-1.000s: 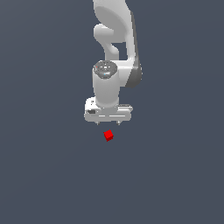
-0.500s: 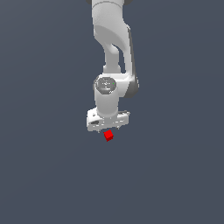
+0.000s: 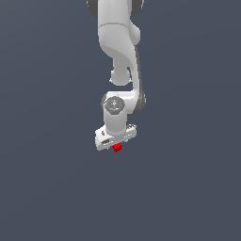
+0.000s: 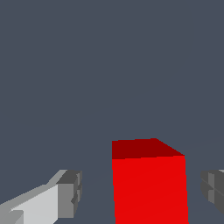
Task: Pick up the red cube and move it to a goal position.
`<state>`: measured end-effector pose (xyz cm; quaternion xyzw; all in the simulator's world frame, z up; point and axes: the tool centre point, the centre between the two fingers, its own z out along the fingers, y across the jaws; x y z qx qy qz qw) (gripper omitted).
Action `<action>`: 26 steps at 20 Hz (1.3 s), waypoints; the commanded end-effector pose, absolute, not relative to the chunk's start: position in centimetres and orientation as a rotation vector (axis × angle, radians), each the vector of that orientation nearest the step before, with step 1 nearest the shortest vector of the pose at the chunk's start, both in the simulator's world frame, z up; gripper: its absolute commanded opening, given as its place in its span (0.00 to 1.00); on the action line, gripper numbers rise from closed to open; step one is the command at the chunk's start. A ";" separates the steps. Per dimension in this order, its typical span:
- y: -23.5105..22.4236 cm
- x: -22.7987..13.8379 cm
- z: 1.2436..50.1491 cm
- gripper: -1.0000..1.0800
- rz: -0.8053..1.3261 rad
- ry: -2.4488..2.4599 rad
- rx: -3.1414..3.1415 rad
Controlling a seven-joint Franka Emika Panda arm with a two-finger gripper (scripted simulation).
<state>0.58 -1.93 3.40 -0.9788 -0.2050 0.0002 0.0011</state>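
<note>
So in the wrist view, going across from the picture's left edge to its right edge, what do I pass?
One gripper finger → a gap → the red cube → a narrower gap → the other gripper finger, cut off by the picture's edge.

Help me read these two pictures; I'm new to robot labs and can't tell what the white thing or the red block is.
These are simulator renders, not photographs. The exterior view shows one white robot arm reaching down over a plain grey surface. At its tip is a gripper, a two-fingered clamp. The wrist view comes from a camera on the arm's wrist, looking between the fingers. The red cube sits on the surface between them, with a gap visible on each side, so the gripper is open and holds nothing yet.
</note>
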 end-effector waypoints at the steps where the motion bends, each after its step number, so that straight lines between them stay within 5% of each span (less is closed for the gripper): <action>1: -1.9 0.7 2.6 0.96 -0.001 -0.692 -3.063; 8: -2.0 0.8 2.0 0.96 0.000 -0.729 -3.056; 9: -2.0 0.8 2.0 0.00 0.000 -0.729 -3.056; 26: -2.2 0.4 3.1 0.00 0.000 -0.729 -3.056</action>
